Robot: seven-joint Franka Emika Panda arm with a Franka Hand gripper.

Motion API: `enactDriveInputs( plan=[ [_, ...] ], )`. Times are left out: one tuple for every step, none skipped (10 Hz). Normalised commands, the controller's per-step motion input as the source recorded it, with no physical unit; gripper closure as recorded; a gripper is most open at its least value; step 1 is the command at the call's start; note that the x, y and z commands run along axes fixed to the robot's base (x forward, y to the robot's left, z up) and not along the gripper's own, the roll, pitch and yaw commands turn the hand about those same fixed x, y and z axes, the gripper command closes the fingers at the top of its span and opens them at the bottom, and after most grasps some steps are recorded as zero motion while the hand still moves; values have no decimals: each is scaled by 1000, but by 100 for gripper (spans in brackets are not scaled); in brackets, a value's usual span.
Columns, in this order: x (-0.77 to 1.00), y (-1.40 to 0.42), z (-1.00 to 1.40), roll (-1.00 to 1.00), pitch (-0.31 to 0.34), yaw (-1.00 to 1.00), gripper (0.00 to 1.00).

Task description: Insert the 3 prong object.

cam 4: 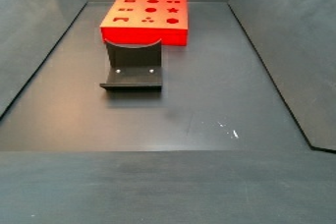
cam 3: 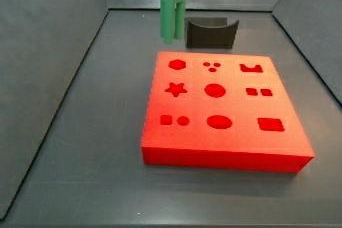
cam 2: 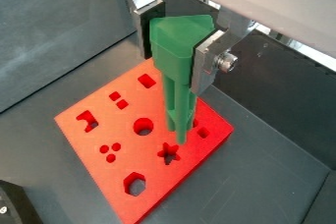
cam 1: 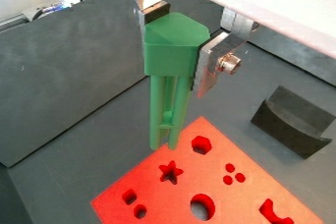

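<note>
gripper [cam 1: 178, 33]: in both wrist views [cam 2: 180, 33] its silver fingers [cam 1: 214, 61] are closed against the wide green head of the 3 prong object, one plate on each side; its body is cut off by the frame edge.
3 prong object [cam 1: 168, 81]: green, held upright, wide head up between the fingers, narrow parallel bars pointing down. in both wrist views [cam 2: 178, 81] the bar tips end over the red block, near its star hole; whether they touch it cannot be told.
3 prong object, side view [cam 3: 173, 4]: only the green bars show, dropping from the top of the frame, lower end behind the far edge of the red block and just beside the fixture.
red block [cam 3: 221, 109]: flat slab on the dark floor, top face cut with shaped holes, among them a star [cam 3: 174, 90], round holes, squares, a hexagon and a three-dot cluster [cam 3: 213, 68]. also seen at the far end of the floor in a side view [cam 4: 147, 20].
fixture [cam 3: 211, 32]: dark bracket standing just behind the red block; in a side view [cam 4: 133, 69] it sits on the near side of the block, close to its edge.
floor [cam 4: 197, 120]: dark grey, walled on its sides.
</note>
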Motion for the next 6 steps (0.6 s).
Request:
enactDriveInputs(
  plan=[
    [46, 91, -23, 0, 0, 0, 100],
    [309, 680, -309, -49, 17, 0, 100],
    [357, 871, -337, -43, 0, -49, 100],
    [340, 783, -189, 0, 0, -223, 100],
    [271, 620, -94, 0, -57, -414, 100],
    [209, 274, -166, 0, -26, -777, 100]
  ],
)
